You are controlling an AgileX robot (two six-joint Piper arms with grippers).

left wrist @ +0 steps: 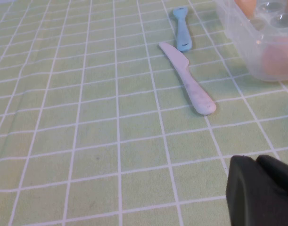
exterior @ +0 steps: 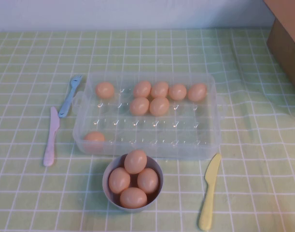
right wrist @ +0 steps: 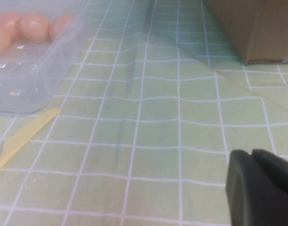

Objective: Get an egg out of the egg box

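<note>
Left gripper (left wrist: 262, 188) low over green checked tablecloth (exterior: 31, 58) left of egg box; fingers shut, empty. Right gripper (right wrist: 261, 186) low over cloth right of box, near cardboard box (exterior: 286, 38); fingers likewise shut, empty. Egg box (exterior: 205, 140), clear, mid-table: eight eggs, seven toward far side, one egg (exterior: 94, 137) alone at near-left corner. Grey bowl (exterior: 108, 189) just before box: four eggs. Utensils: pink knife (exterior: 50, 137), blue fork (exterior: 69, 96), yellow knife (exterior: 209, 191).

High view angled down at egg box (exterior: 147, 116), low wrist views sharing its opposite edges
</note>
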